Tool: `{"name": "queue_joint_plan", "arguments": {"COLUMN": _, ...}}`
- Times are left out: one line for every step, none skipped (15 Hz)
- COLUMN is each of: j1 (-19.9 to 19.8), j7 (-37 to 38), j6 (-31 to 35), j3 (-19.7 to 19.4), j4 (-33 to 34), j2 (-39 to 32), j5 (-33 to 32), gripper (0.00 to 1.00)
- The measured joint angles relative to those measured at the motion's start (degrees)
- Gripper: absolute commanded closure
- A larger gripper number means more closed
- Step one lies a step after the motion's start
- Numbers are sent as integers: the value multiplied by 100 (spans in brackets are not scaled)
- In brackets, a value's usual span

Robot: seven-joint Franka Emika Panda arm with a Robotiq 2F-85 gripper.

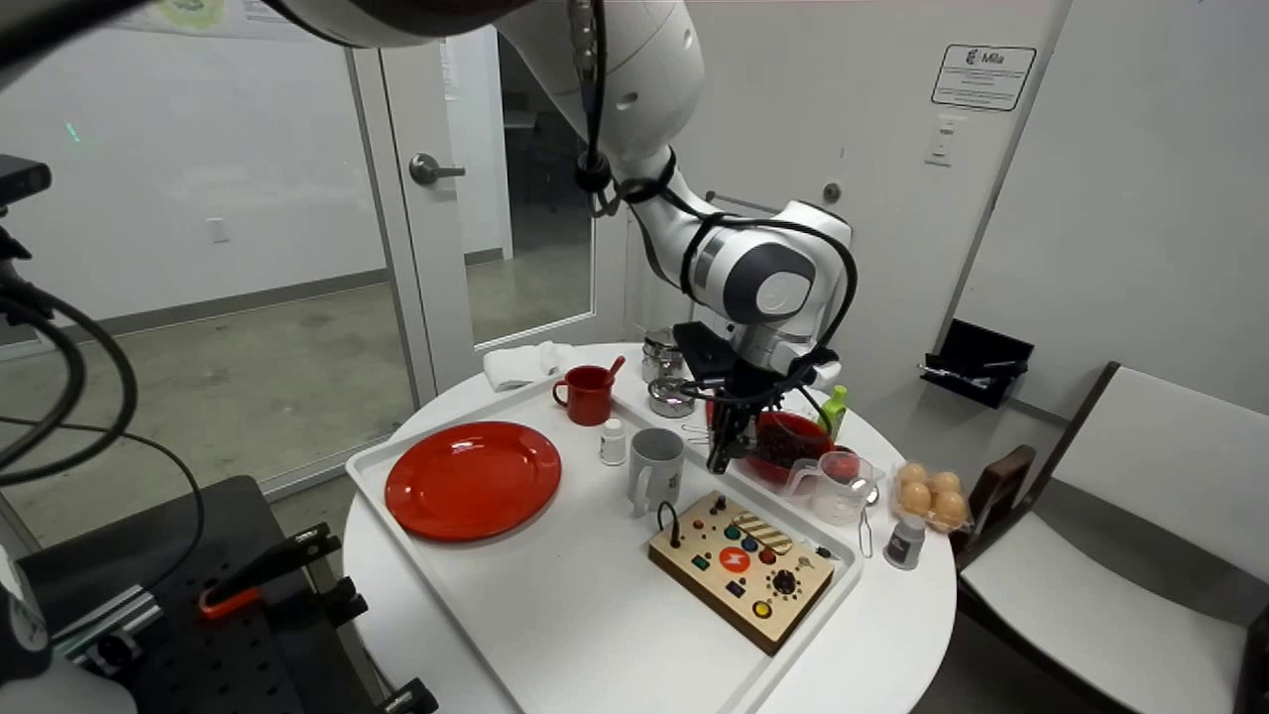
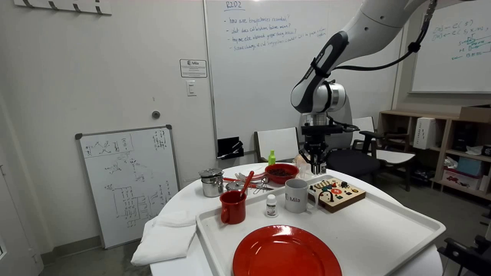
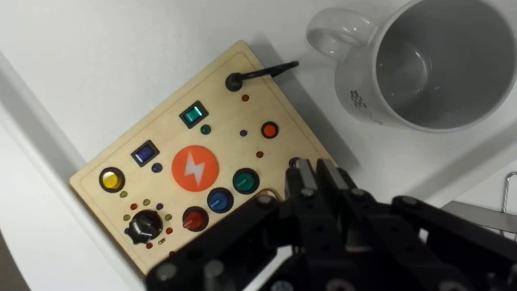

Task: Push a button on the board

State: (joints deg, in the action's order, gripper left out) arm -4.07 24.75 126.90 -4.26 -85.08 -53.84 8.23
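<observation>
The board [image 3: 226, 149] is a pale wooden box panel with coloured buttons, knobs and switches. It lies on the tray and shows in both exterior views [image 1: 724, 578] [image 2: 342, 198]. In the wrist view I see a yellow button [image 3: 110, 180], an orange button [image 3: 269, 129] and a dark purple button [image 3: 293, 162]. My gripper [image 3: 312, 161] points down, its fingers almost together with a thin gap and nothing between them. It hovers above the board's far edge in an exterior view [image 1: 718, 464]. The fingertips partly hide the purple button; they do not touch it.
A grey mug [image 3: 436, 72] stands close beside the board. The white tray [image 1: 555, 615] also holds a red plate [image 1: 473, 481], a red cup [image 1: 589, 396] and a small white bottle [image 1: 613, 443]. Behind the gripper are a red bowl [image 2: 282, 173] and a clear measuring cup [image 1: 841, 488].
</observation>
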Motion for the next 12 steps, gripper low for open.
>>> {"name": "queue_joint_plan", "arguments": {"j1": 4, "j7": 83, "j6": 31, "j3": -4, "j4": 40, "j2": -70, "j5": 13, "gripper": 89}}
{"name": "queue_joint_plan", "arguments": {"j1": 5, "j7": 154, "j6": 75, "j3": -11, "j4": 51, "j2": -116, "j5": 25, "gripper": 89}}
{"name": "queue_joint_plan", "arguments": {"j1": 4, "j7": 224, "j6": 121, "j3": -26, "j4": 51, "j2": -149, "j5": 40, "gripper": 89}}
{"name": "queue_joint_plan", "arguments": {"j1": 3, "j7": 281, "j6": 156, "j3": -44, "j4": 51, "j2": -170, "j5": 56, "gripper": 89}}
{"name": "queue_joint_plan", "arguments": {"j1": 1, "j7": 340, "j6": 187, "j3": -62, "j4": 49, "j2": -181, "j5": 72, "gripper": 89}}
{"name": "queue_joint_plan", "arguments": {"j1": 0, "j7": 377, "j6": 209, "j3": -79, "j4": 44, "j2": -182, "j5": 94, "gripper": 89}}
{"name": "queue_joint_plan", "arguments": {"j1": 0, "j7": 407, "j6": 222, "j3": -95, "j4": 43, "j2": -182, "j5": 117, "gripper": 90}}
{"name": "queue_joint_plan", "arguments": {"j1": 0, "j7": 434, "j6": 235, "j3": -109, "j4": 43, "j2": -182, "j5": 140, "gripper": 68}}
{"name": "queue_joint_plan", "arguments": {"j1": 0, "j7": 437, "j6": 237, "j3": -110, "j4": 43, "j2": -181, "j5": 144, "gripper": 64}}
{"name": "queue_joint_plan", "arguments": {"j1": 0, "j7": 438, "j6": 238, "j3": -110, "j4": 38, "j2": -178, "j5": 155, "gripper": 60}}
{"name": "queue_joint_plan", "arguments": {"j1": 1, "j7": 438, "j6": 238, "j3": -109, "j4": 34, "j2": -173, "j5": 159, "gripper": 52}}
{"name": "queue_joint_plan", "arguments": {"j1": 2, "j7": 438, "j6": 237, "j3": -106, "j4": 31, "j2": -168, "j5": 161, "gripper": 46}}
